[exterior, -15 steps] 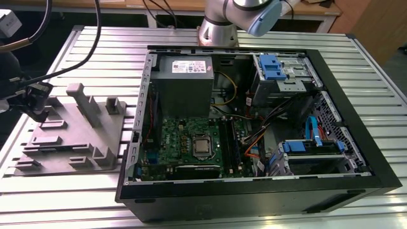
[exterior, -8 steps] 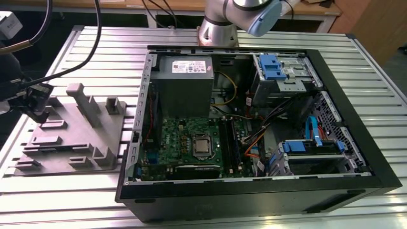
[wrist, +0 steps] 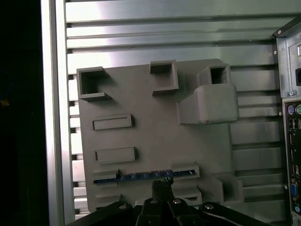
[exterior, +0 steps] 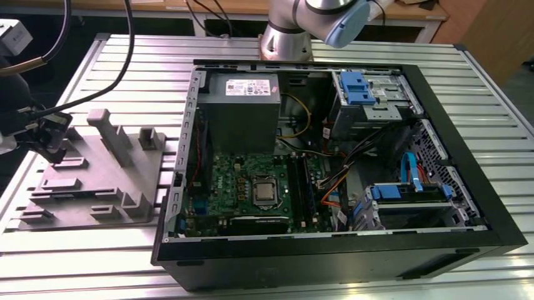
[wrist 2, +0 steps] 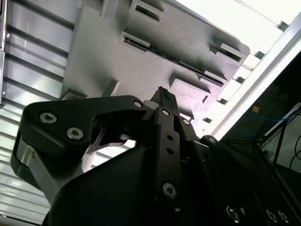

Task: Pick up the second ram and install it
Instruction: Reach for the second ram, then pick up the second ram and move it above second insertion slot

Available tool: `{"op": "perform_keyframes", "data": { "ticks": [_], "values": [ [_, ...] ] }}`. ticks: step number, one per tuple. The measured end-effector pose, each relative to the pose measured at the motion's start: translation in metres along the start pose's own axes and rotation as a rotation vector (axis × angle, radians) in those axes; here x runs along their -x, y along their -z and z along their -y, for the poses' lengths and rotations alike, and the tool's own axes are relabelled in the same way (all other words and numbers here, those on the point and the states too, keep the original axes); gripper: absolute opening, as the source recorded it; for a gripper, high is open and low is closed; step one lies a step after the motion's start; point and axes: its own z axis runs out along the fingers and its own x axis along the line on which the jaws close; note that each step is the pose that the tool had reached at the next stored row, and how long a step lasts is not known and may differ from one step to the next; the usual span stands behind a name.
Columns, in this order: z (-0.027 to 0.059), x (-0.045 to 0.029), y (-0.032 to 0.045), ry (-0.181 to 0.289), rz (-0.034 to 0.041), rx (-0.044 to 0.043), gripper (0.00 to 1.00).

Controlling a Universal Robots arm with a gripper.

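The second ram (wrist: pixel 136 177) is a thin dark bluish stick standing on edge in a slot of the grey holder tray (wrist: pixel 155 127). It lies near the tray's edge closest to my wrist. My gripper (wrist: pixel 162 184) hovers right over the stick's middle with its fingers together. The tips do not touch the stick. In the exterior view the gripper (exterior: pixel 52 153) hangs low over the tray (exterior: pixel 100 181) at the exterior view's left. In the second wrist view the fingertips (wrist 2: pixel 162 92) point at the tray (wrist 2: pixel 131 66).
An open computer case (exterior: pixel 434 125) lies at the exterior view's right of the tray, holding a green motherboard (exterior: pixel 242 181), a grey power supply (exterior: pixel 242 106) and blue drive brackets. Its rear panel (wrist: pixel 289 94) borders the tray. Cables (exterior: pixel 92 94) hang near the gripper. The slatted metal table's edge (wrist: pixel 51 117) runs beside the tray.
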Motion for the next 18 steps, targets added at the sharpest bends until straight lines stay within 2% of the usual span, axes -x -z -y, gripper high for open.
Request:
{"op": "perform_keyframes", "data": {
  "ticks": [13,18],
  "values": [
    [0.0001,0.0,-0.001,0.0,0.0002,-0.0002,0.1],
    [0.0,-0.0001,-0.0017,0.019,-0.0007,0.0,0.1]
  ]
}}
